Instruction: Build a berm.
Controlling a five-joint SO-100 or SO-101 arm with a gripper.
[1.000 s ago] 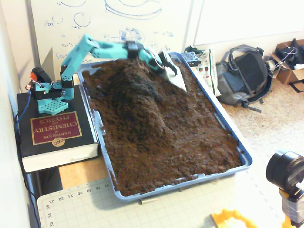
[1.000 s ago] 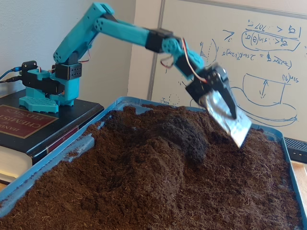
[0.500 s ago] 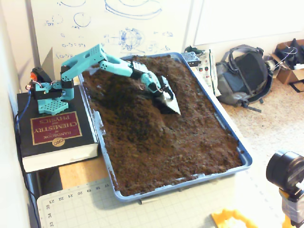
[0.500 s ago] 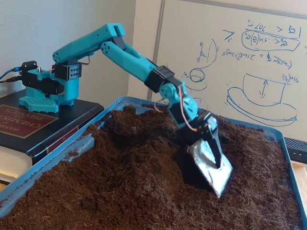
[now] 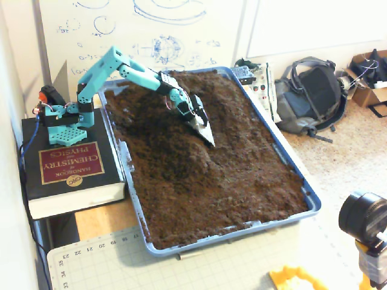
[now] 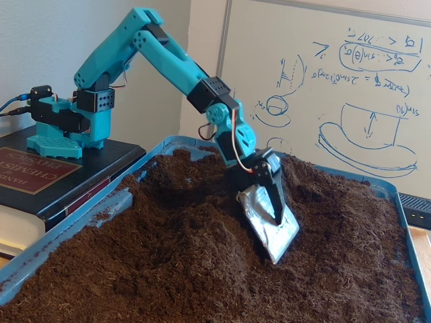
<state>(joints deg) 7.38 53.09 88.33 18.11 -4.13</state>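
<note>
Beside berm [image 6: 195,222], scoop [image 6: 269,225] face

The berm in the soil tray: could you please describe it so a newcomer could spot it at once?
Find the blue plastic tray filled with dark brown soil, beside the thick black book carrying the turquoise arm. The berm is the raised ridge of crumbly soil on the arm's side, beside the silver scoop blade; unlike the flatter soil, it stands higher.

The berm [image 6: 195,222] is looking crumbly, matt and rough, the arm [image 6: 168,60] is showing smooth teal plastic, and the scoop blade [image 6: 273,225] is gleaming like foil-covered metal.
</note>
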